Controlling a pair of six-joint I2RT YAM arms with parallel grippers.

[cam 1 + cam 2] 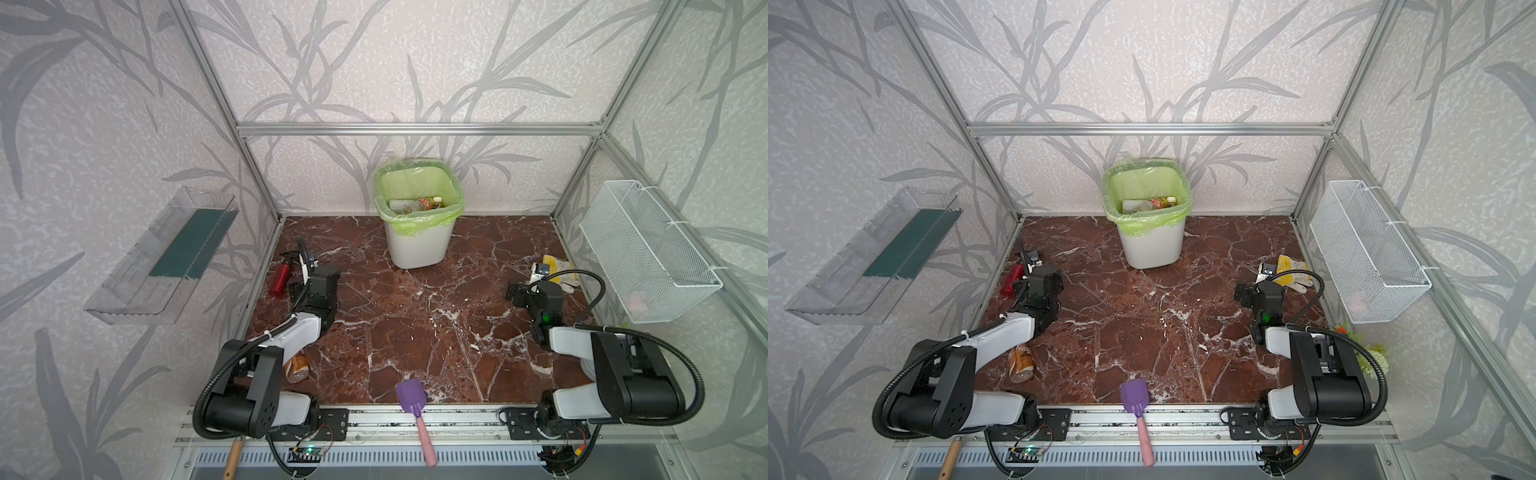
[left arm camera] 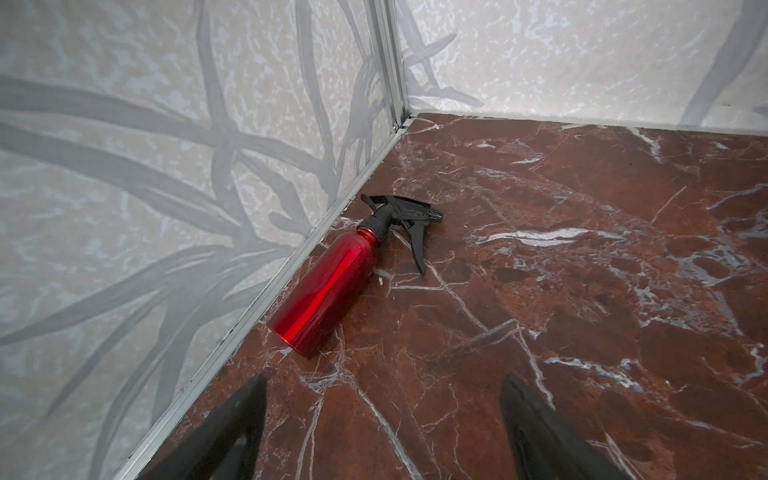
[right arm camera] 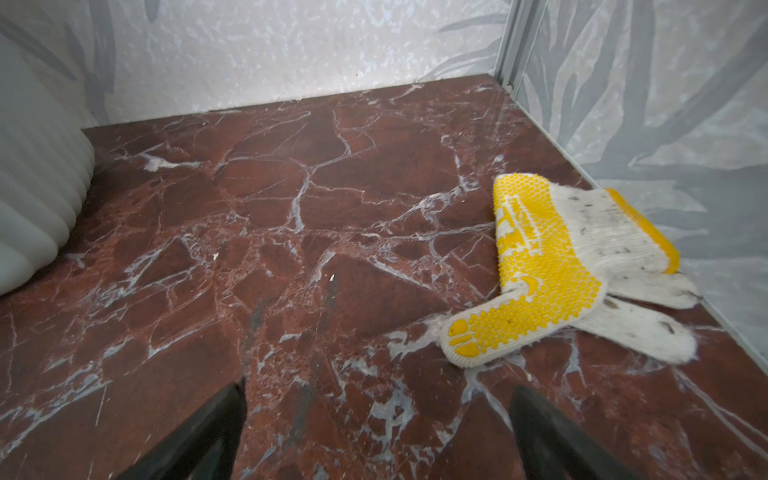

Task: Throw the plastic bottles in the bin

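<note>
The bin [image 1: 417, 245] stands at the back of the table [image 1: 415, 316], against the rear wall and midway between the arms, so either can reach its mouth; several bottles [image 1: 419, 204] lie inside on the green liner, seen in both top views. One brown bottle [image 1: 297, 365] lies on its side at the near left, partly under the left forearm and close to that arm's base; it is an awkward spot, which is probably why this one is not yet binned; which way its cap points is hard to tell.

The left gripper [image 2: 382, 424] hangs low by the left wall, jaws spread with nothing between them; ahead of it the spray bottle [image 2: 328, 286] lies along the wall rail, and it is no part of the job. The right gripper [image 3: 374, 432] is likewise spread wide and empty over bare table, with the glove [image 3: 552, 266] off to one side by the right wall.

The task looks nearly done; the likely next step is for the left arm to fold back for the brown bottle, since the right arm is well apart from it; a spatula [image 1: 411, 397] lies at the front edge, away from that path.
</note>
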